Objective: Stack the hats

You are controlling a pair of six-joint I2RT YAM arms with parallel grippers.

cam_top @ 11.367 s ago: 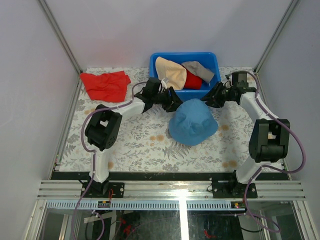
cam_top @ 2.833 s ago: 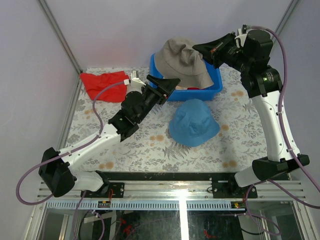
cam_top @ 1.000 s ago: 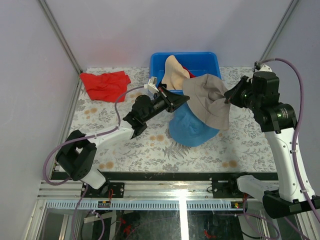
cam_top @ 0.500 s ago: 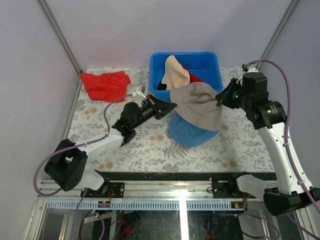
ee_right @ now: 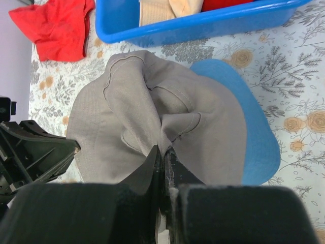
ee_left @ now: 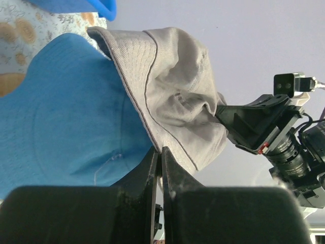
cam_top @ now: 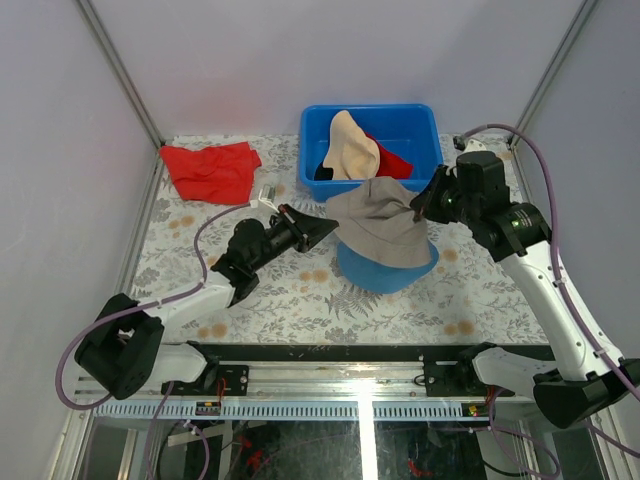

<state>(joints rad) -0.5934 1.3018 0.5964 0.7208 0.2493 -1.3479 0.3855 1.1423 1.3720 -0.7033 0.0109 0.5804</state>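
Since half a second ago the grey-khaki hat [cam_top: 380,225] has come lower and nearer my side, and it now drapes over the far part of the blue hat [cam_top: 392,272], which sits brim-down on the patterned table [cam_top: 280,290]. My right gripper [ee_right: 163,152] is clamped on a bunched fold at the crown of the grey-khaki hat, with the fabric spreading away from the fingers over the blue hat below. My left gripper [ee_left: 160,152] reaches in from the other side; its fingers are pressed together right at the edge of the grey-khaki brim, which looks pinched between the tips. The hat therefore hangs between the two grippers, its left brim at my left fingertips and its crown at my right ones. The blue hat's near brim and right edge show from under it. Behind them, the blue bin [cam_top: 428,128] holds the peach-beige hat [cam_top: 350,148], propped up on edge, and the red hat [cam_top: 393,163] beside it. A flat red cloth [cam_top: 210,168] lies on the table's far left corner, well apart from both grippers.
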